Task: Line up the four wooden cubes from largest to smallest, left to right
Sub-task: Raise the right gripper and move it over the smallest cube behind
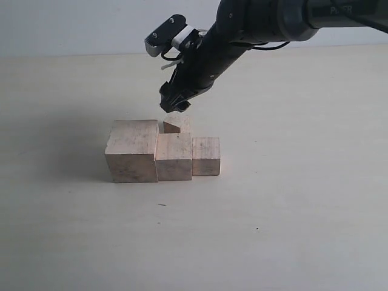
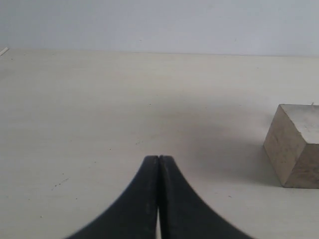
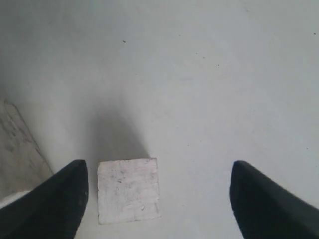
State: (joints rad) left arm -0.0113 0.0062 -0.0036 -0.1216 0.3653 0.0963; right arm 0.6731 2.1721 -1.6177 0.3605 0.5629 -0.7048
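Three pale wooden cubes stand side by side in a row: the largest cube point(image 1: 131, 150) at the left, a medium cube point(image 1: 174, 156) touching it, and a smaller cube point(image 1: 206, 156) on the right. The smallest cube point(image 1: 177, 124) sits behind the medium one, partly hidden. My right gripper point(image 1: 174, 107) hovers just above it, open; in the right wrist view the smallest cube point(image 3: 128, 190) lies between the spread fingers point(image 3: 259, 204), close to one of them. My left gripper point(image 2: 158, 158) is shut and empty, with the largest cube point(image 2: 295, 145) off to one side.
The cubes rest on a plain pale tabletop point(image 1: 291, 218) with a light wall behind. A corner of another cube point(image 3: 15, 149) shows at the edge of the right wrist view. The dark right arm point(image 1: 254, 27) reaches in from the upper right.
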